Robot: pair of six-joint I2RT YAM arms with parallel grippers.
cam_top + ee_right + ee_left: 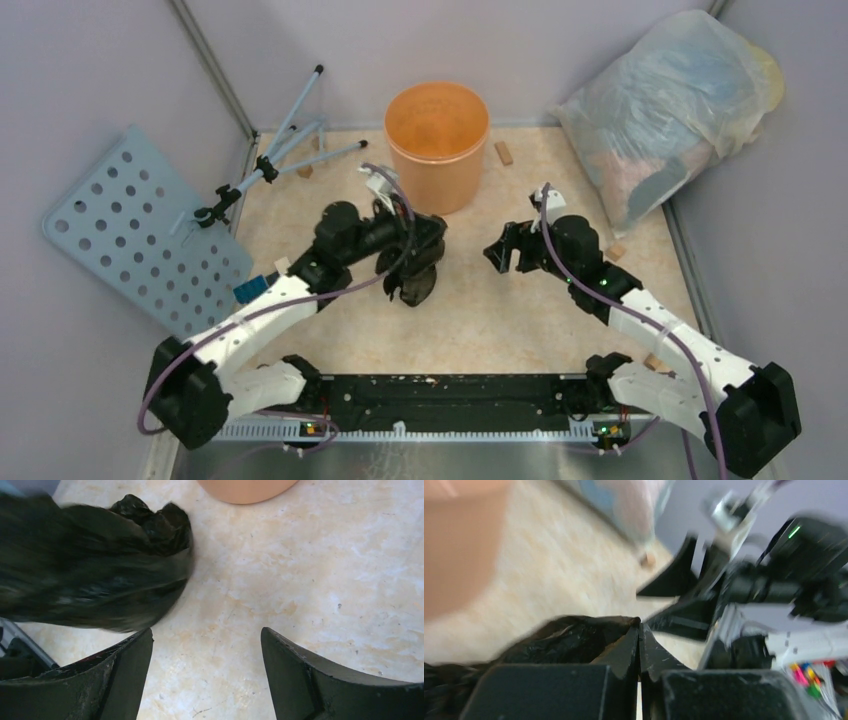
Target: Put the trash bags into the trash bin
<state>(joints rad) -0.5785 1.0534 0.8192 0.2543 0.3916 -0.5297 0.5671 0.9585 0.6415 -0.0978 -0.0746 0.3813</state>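
Left wrist view motion-blurred; trash bin (247,490) cut by top edge; black bag (95,580) smeared.

Pinched in your left end effector (640,632) you have thin, glossy black plastic, heavily crinkled: the trash bag (569,637). The end effector itself is matt black plastic, scuffed with pale scratches. Beyond it, the trash bin (437,145) is smooth orange plastic. Beneath your right end effector (206,632), the tabletop (310,580) is matt, mottled beige.
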